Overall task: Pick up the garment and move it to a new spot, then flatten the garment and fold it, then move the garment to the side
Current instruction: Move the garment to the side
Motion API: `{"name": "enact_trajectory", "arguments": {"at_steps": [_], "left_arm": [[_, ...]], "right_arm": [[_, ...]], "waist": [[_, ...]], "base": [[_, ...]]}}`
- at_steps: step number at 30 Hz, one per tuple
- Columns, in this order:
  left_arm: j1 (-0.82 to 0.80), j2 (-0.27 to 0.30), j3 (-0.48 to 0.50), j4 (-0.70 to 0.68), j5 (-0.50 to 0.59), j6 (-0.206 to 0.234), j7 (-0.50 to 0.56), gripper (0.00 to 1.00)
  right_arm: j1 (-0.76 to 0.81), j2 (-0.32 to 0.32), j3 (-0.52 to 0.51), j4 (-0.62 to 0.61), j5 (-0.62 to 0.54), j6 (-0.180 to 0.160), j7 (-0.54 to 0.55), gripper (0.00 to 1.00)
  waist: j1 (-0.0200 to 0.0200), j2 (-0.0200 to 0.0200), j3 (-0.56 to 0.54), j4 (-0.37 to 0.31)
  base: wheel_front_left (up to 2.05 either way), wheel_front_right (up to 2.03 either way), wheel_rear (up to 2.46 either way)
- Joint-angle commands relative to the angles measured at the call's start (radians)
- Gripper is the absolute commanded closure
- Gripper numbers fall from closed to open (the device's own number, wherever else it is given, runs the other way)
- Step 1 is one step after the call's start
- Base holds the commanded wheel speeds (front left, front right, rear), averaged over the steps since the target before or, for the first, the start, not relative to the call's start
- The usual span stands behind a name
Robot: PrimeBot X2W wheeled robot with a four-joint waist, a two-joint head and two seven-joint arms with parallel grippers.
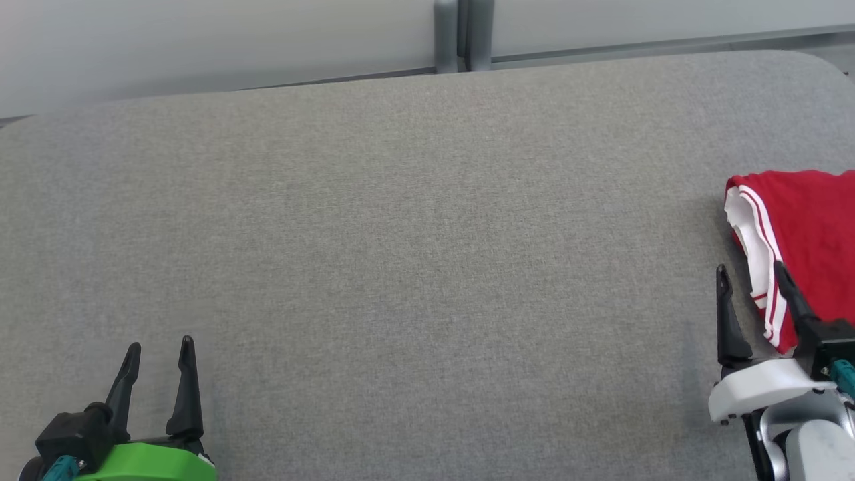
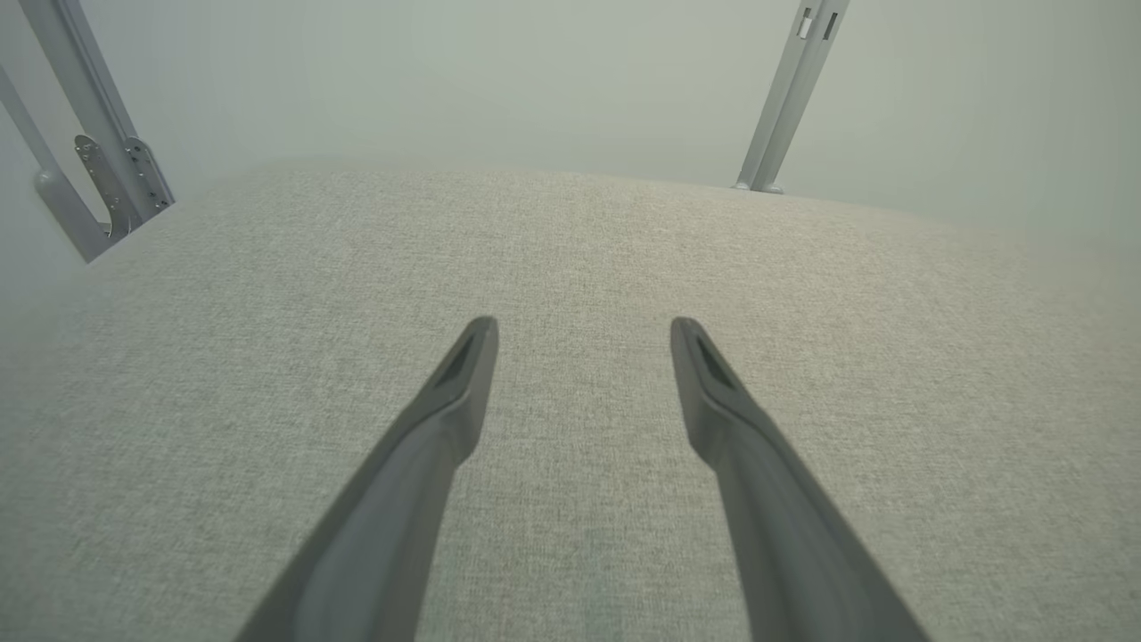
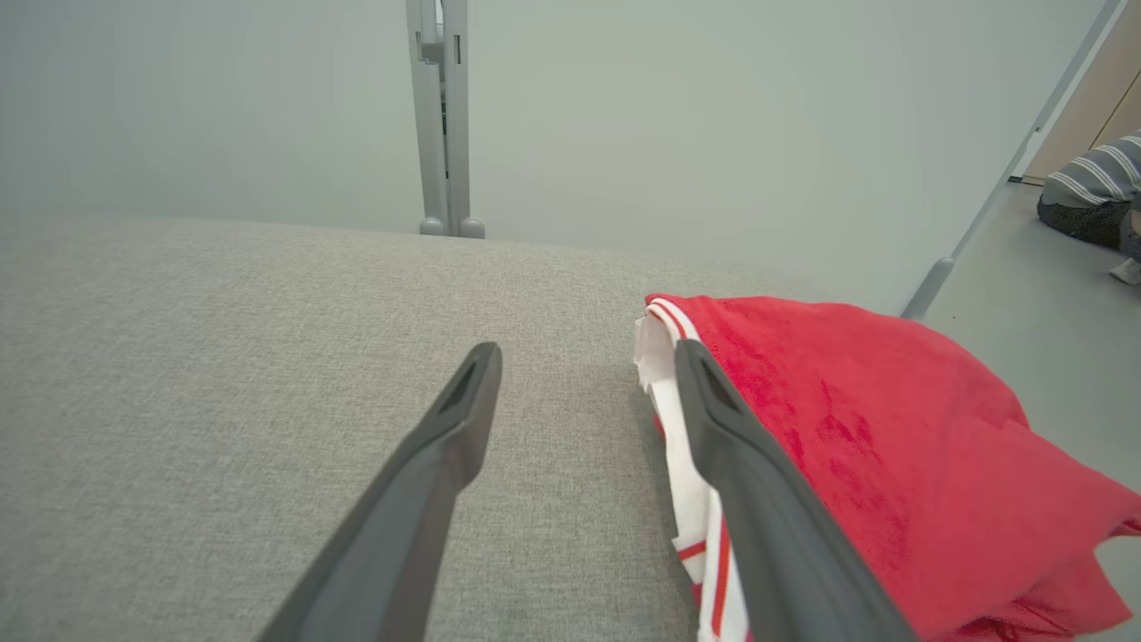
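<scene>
The garment (image 1: 811,234) is red with a white, red-striped band along its left edge, folded into a compact stack at the far right of the grey table (image 1: 414,240), partly cut off by the head view's edge. My right gripper (image 1: 749,269) stands open at the garment's near left corner, one finger over the striped band, the other over bare cloth table. In the right wrist view the garment (image 3: 856,428) lies right of my open right gripper (image 3: 588,352). My left gripper (image 1: 160,346) is open at the lower left, nothing between its fingers; the left wrist view shows it (image 2: 584,325) above bare table.
Grey partition panels with a metal post (image 1: 463,33) run behind the table's far edge. In the right wrist view a striped bundle (image 3: 1092,183) lies on the floor beyond the table's right side. The table's corners are rounded.
</scene>
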Motion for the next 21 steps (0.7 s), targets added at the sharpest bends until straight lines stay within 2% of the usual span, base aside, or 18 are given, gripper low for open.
{"name": "enact_trajectory", "arguments": {"at_steps": [1,7,12,21], "left_arm": [[0.002,-0.004,0.007,0.004,0.011,-0.009,-0.004,0.0],[0.024,-0.017,0.03,0.016,0.023,-0.023,-0.004,0.0],[0.032,-0.028,0.042,0.018,0.032,-0.032,-0.004,0.0],[0.052,-0.017,0.058,0.027,0.031,-0.041,-0.004,0.0]], "right_arm": [[0.018,0.008,-0.006,0.013,-0.023,-0.001,-0.014,0.0],[0.045,0.036,-0.051,0.058,-0.098,-0.001,-0.035,0.0],[0.058,0.038,-0.07,0.048,-0.066,-0.001,-0.036,0.0],[0.06,0.038,-0.075,0.047,-0.086,-0.001,-0.036,0.0]], "waist": [[0.0,0.0023,-0.053,0.054],[0.0,0.0023,-0.084,0.074],[0.0,0.0023,-0.099,0.073],[0.0,0.0023,-0.125,0.049]], "base": [[0.0,0.0,0.0],[0.0,0.0,0.0],[0.0,0.0,0.0],[0.0,0.0,0.0]]}}
